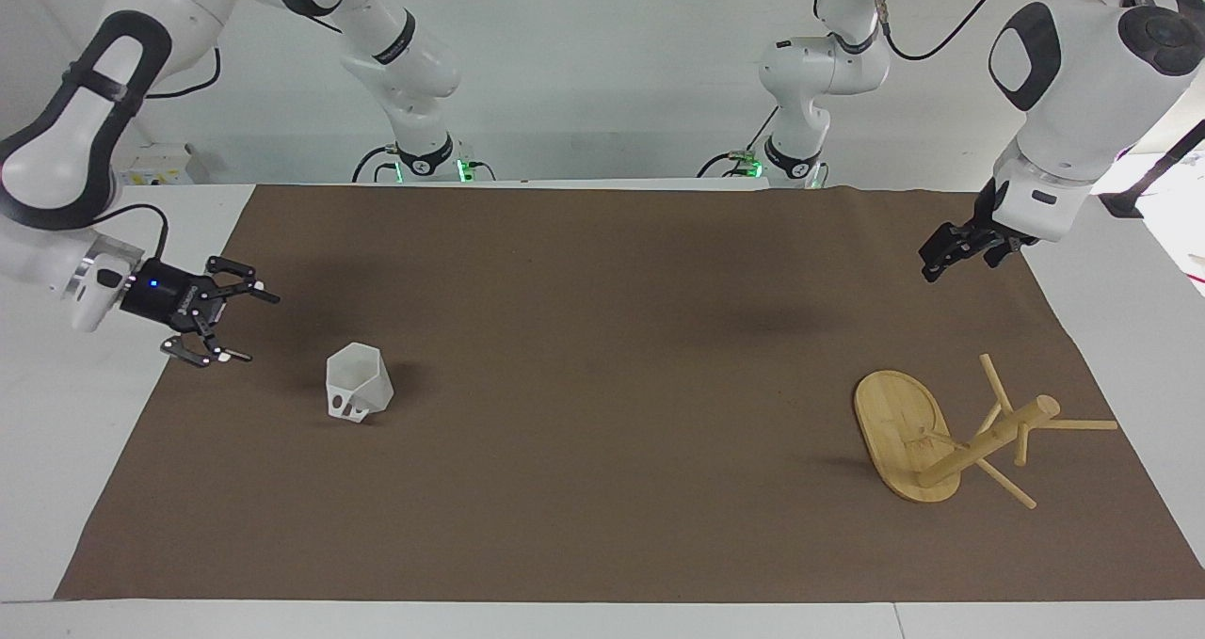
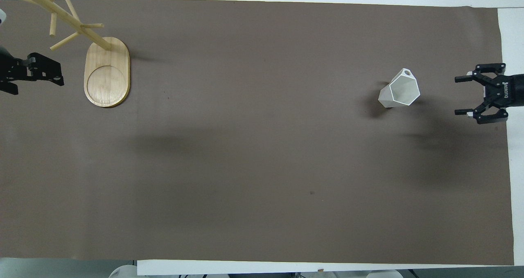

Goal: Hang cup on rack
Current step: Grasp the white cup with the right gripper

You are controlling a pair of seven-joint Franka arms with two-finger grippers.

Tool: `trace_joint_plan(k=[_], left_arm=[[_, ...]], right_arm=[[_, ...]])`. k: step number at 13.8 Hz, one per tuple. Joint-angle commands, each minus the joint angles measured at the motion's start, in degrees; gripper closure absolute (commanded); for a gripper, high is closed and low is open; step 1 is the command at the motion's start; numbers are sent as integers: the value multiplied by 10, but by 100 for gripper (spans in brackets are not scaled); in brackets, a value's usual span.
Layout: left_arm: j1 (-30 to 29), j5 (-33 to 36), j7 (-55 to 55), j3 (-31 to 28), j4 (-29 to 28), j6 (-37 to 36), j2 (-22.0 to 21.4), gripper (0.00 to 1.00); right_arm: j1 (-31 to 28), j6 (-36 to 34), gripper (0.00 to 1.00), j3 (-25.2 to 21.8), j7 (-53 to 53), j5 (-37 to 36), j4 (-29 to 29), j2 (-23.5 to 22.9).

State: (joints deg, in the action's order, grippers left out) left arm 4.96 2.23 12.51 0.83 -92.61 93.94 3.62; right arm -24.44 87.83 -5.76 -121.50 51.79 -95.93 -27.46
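Note:
The white faceted cup (image 1: 358, 385) (image 2: 400, 89) stands upright on the brown mat toward the right arm's end, its small handle on the side farther from the robots. My right gripper (image 1: 243, 327) (image 2: 458, 96) hovers low beside the cup, toward the table's end. It slants downward, open and empty, fingers pointing at the cup with a gap between. The bamboo rack (image 1: 979, 441) (image 2: 107, 71) stands on its oval base at the left arm's end. My left gripper (image 1: 932, 267) (image 2: 59, 74) waits in the air over the mat beside the rack, open and empty.
A brown mat (image 1: 602, 488) (image 2: 262, 167) covers most of the white table (image 1: 56, 413). The rack's thin pegs (image 1: 1078, 424) stick out toward the mat's edge at the left arm's end. Both arm bases (image 1: 424, 159) stand at the table's edge.

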Motion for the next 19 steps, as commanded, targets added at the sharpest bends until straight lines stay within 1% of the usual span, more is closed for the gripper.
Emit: trace_joint_plan(k=[1,2,4,7,9,10,12,16,19], left_arm=[[-6,-5,-8,2,-8,-2,-7,0],[-6,-5,-8,3,-8,-2,-7,0],[-6,-5,-8,2,-8,-2,-7,0],[-6,-5,-8,2,-8,-2,-7,0],[-6,-5,-8,2,-8,-2,-6,0],[-6,-5,-8,3,-8,-2,-7,0],[-6,-5,-8,3,-8,-2,-7,0],[-6,-5,-8,2,-8,-2,-7,0],[-6,-5,-8,2,-8,-2,-7,0]], right_arm=[[-10,-36,1,7,-51,45,20,-44],[-12,-36,1,7,-65,48,9,-51],[-8,-30,1,7,-94,81,-9,-74],[-8,-20,1,7,-106,91,-12,-90],[1,5,1,7,-106,123,-26,-91],[7,13,1,7,-111,127,-36,-91],[16,16,1,7,-127,139,-42,-89],[19,16,1,7,-129,140,-47,-89],[28,17,1,7,-128,159,-54,-88]])
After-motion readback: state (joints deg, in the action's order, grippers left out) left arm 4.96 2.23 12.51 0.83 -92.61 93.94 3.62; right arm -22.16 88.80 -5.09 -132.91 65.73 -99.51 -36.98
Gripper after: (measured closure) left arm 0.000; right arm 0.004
